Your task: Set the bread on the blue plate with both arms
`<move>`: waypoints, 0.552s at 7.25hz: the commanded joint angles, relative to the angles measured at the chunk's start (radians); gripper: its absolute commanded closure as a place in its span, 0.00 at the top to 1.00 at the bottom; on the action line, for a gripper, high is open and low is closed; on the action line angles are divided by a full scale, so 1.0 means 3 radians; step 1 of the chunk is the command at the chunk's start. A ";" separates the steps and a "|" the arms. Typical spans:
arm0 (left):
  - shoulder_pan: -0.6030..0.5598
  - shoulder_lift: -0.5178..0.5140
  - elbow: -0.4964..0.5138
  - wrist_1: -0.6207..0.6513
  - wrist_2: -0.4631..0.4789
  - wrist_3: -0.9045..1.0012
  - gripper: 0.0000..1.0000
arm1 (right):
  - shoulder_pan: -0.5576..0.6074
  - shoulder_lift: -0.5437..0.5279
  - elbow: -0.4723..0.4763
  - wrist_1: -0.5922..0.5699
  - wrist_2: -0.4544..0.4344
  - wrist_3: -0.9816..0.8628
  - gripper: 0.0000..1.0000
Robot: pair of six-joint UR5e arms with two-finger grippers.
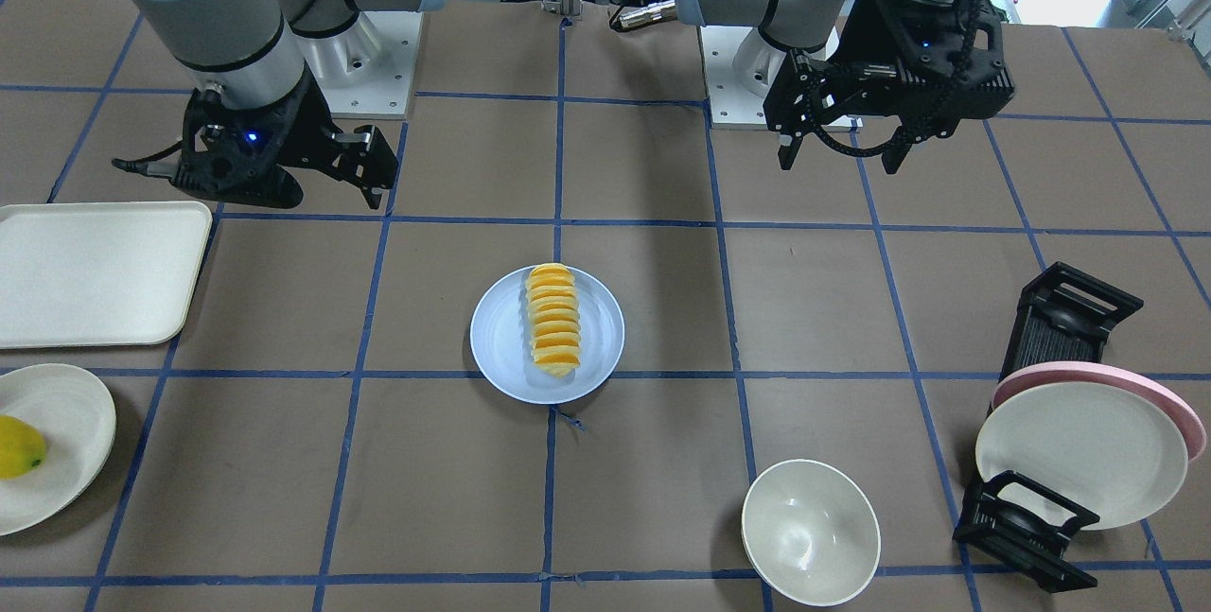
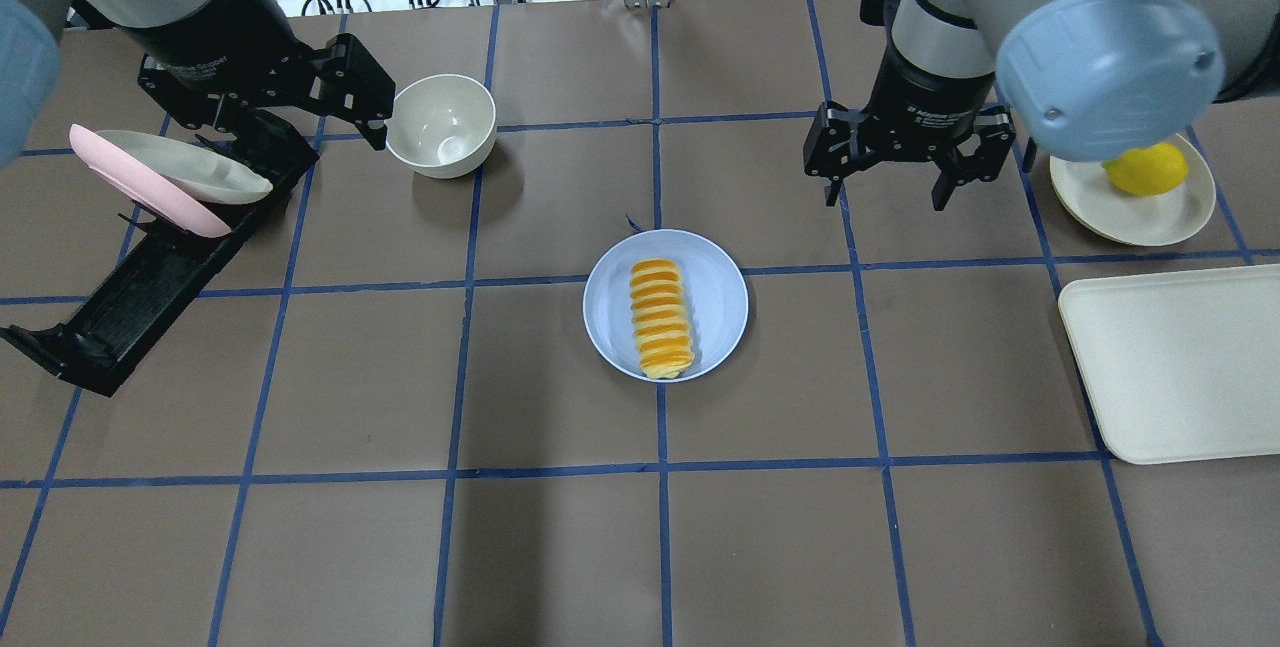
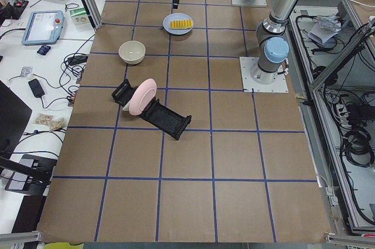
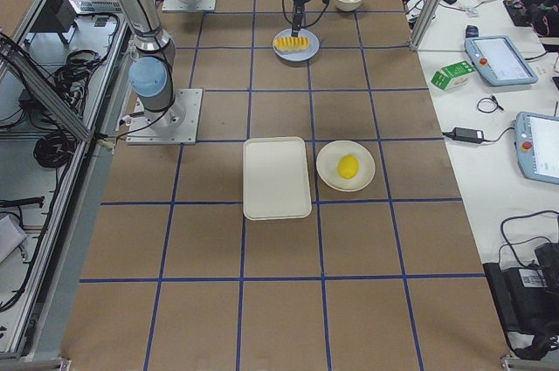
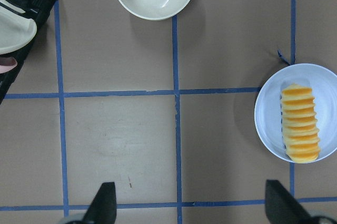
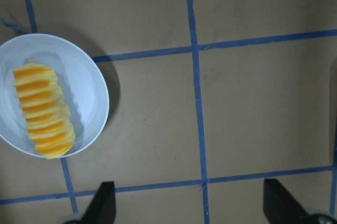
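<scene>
The bread (image 2: 662, 317), a row of orange-crusted slices, lies lengthwise on the blue plate (image 2: 715, 297) at the table's middle. It also shows in the front-facing view (image 1: 553, 319). My left gripper (image 1: 842, 158) is open and empty, raised above the table near the white bowl, well away from the plate. My right gripper (image 2: 885, 195) is open and empty, raised off to the plate's other side. The left wrist view shows the bread (image 5: 300, 124) on the plate (image 5: 268, 113) at the right. The right wrist view shows the bread (image 6: 45, 110) at the left.
A white bowl (image 2: 440, 122) stands near the left gripper. A black dish rack (image 2: 150, 257) holds a pink plate (image 2: 130, 192) and a cream one. A cream tray (image 2: 1180, 362) and a cream plate with a lemon (image 2: 1145, 169) lie on the right.
</scene>
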 commanded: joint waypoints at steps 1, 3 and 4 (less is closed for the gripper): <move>-0.0007 -0.0011 0.0002 0.0006 -0.0006 -0.0001 1.00 | -0.0128 -0.0146 -0.0001 0.0081 -0.0015 -0.0012 1.00; -0.0007 -0.0021 0.0002 0.0006 -0.0001 -0.0006 1.00 | -0.0133 -0.0187 0.0024 0.0091 0.0025 -0.0032 1.00; -0.0002 -0.0022 0.0008 0.0006 0.0014 -0.0006 1.00 | -0.0133 -0.0187 0.0019 0.0101 0.0036 -0.0032 1.00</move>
